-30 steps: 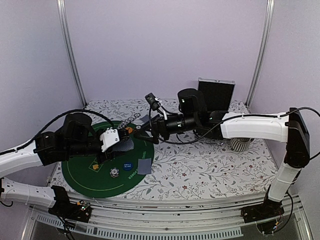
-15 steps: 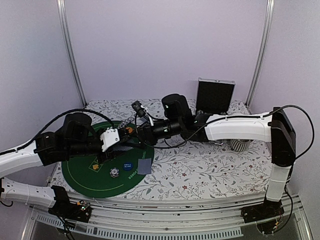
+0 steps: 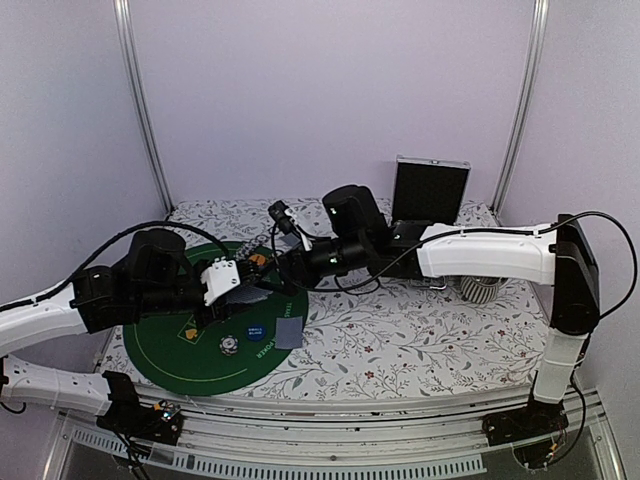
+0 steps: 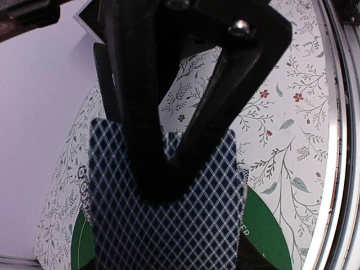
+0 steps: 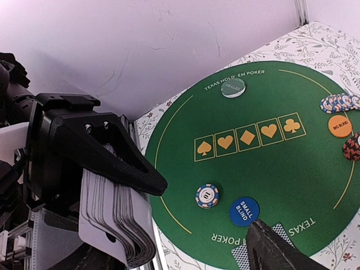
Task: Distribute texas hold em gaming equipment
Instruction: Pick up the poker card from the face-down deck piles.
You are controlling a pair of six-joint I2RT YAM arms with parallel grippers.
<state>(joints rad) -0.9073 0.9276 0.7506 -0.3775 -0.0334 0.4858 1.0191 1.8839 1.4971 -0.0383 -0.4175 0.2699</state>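
Left pincer point(image 3: 238, 288): clenched on a deck of playing cards point(image 4: 169, 225). In the left wrist view one black finger presses on the top card's diamond-patterned back. The right wrist view shows the deck edge-on, slightly fanned, held off the bench point(image 3: 400, 340) over the left side of the green mat point(image 3: 170, 350).

Right pincer point(image 3: 270, 265): reaches leftward across the bench, its tip just beside the held deck at the mat's far right edge. Only one dark finger point(image 5: 275, 250) shows in its own camera, and the top view is too small, so I cannot tell whether the jaws are released or clenched. Nothing is visibly held in them.

On the mat, from the right wrist view:
- a row of five printed suit boxes across the middle;
- a clear disc point(image 5: 233, 88) near the "TEXAS HOLD'EM POKER" lettering;
- a single striped chip point(image 5: 207, 196), with a blue disc point(image 5: 244, 211) marked "SMALL BLIND" just beside it;
- a single card point(image 5: 241, 257) lying face down next to the blue disc, partly hidden by the finger;
- an orange disc point(image 5: 340, 126) marked "BIG BLIND", with a row of striped chips point(image 5: 337, 103) to one side and red-and-black chips point(image 5: 352, 147) to the other.

Rest of the bench: a silver-and-black case point(image 3: 432, 190) stands open at the far edge, right of centre. A ribbed cup point(image 3: 480, 288) sits on the right, partly behind the right arm.
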